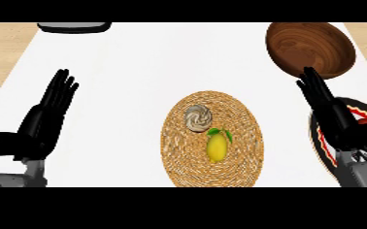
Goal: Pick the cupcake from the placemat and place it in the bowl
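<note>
A cupcake point(198, 118) with swirled pale frosting sits on the upper left part of a round woven placemat point(243, 145). A brown wooden bowl point(309, 48) stands at the far right, behind and to the right of the placemat. My right hand point(328, 107) is open with fingers straight, just below the bowl and well right of the cupcake. At the left edge my left hand point(44, 114) rests open, fingers up, far from the placemat. Neither hand holds anything.
A yellow lemon point(217, 147) with a green leaf lies on the placemat just below the cupcake. A dark plate point(324, 143) with a red and white rim lies under my right forearm. A grey object point(73, 27) sits at the far left edge of the white counter.
</note>
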Controlling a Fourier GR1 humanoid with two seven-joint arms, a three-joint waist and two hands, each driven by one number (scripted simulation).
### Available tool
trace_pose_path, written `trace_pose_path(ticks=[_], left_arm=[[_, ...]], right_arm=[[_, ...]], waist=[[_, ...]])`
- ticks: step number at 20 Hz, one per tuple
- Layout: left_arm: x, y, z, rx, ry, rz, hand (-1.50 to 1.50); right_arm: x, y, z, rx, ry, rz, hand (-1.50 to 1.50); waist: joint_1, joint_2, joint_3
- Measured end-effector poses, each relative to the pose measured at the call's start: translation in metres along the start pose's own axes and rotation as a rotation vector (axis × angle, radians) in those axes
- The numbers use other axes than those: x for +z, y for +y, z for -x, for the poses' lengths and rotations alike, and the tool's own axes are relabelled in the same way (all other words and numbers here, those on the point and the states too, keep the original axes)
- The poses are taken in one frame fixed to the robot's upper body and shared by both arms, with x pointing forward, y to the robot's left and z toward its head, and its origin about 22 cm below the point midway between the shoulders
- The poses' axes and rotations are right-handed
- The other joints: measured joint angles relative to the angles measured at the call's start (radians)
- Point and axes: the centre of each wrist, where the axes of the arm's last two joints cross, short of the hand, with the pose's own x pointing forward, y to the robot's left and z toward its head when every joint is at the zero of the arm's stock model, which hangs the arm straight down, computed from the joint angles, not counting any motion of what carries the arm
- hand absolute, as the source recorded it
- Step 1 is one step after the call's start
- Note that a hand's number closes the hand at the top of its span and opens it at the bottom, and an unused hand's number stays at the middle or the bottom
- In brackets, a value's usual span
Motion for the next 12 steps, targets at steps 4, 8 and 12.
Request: trace_pose_path(ticks=[4,8,12], left_arm=[[-0.005,0.010,-0.007,-0.070,0.007,-0.053,0.00],[-0.009,0.024,-0.010,-0.144,0.025,-0.109,0.00],[-0.006,0.033,-0.007,-0.178,0.061,-0.157,0.00]], right_arm=[[-0.017,0.027,-0.036,0.091,-0.122,0.050,1.50],[-0.021,0.015,-0.054,0.382,-0.106,0.130,-1.50],[0.000,0.013,-0.027,0.510,0.071,0.340,-1.50]], waist=[[-0.014,0.000,-0.011],[-0.039,0.001,-0.035],[-0.078,-0.009,-0.033]])
